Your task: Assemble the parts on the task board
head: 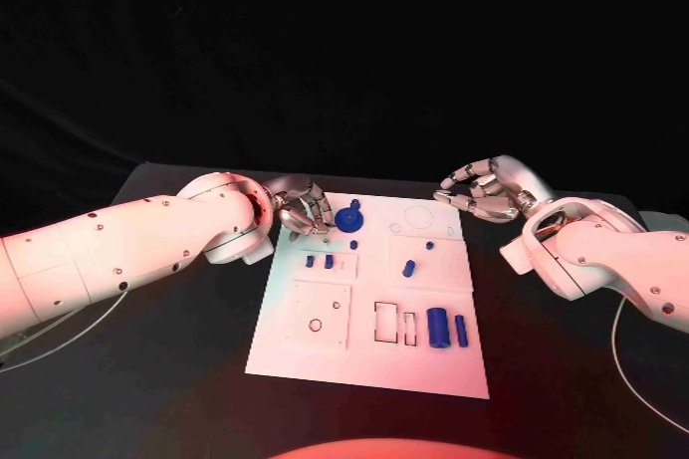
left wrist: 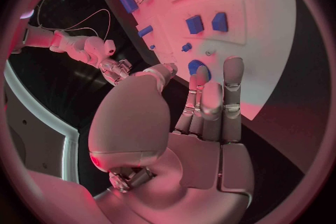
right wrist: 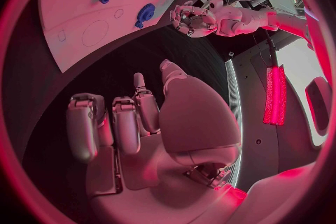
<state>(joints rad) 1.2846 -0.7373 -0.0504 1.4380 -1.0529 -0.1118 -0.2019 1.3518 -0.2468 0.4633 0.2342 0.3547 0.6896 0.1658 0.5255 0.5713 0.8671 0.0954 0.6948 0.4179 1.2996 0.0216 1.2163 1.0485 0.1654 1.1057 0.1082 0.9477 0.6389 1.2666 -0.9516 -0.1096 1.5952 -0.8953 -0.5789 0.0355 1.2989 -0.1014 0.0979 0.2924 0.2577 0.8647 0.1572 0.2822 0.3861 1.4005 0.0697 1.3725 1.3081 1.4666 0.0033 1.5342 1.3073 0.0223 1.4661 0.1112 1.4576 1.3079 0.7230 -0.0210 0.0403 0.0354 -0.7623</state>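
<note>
The white task board (head: 309,344) lies in the middle of the black table. A blue round gear-like part (head: 350,218) sits near the board's far left edge. My left hand (head: 305,212) hovers just beside it, fingers apart and holding nothing; in the left wrist view its fingertips (left wrist: 232,67) reach close to the gear (left wrist: 195,66). My right hand (head: 481,192) hangs above the board's far right corner with fingers curled in and nothing in them. Two small blue blocks (head: 319,262), small pegs (head: 409,268) and two blue cylinders (head: 448,329) lie on the board.
Rectangular cut-outs (head: 387,321) and a round hole (head: 315,325) mark the board's near half, and a circle outline (head: 418,217) its far side. Black table surface (head: 158,379) surrounds the board. A cable (head: 639,379) runs along the right arm.
</note>
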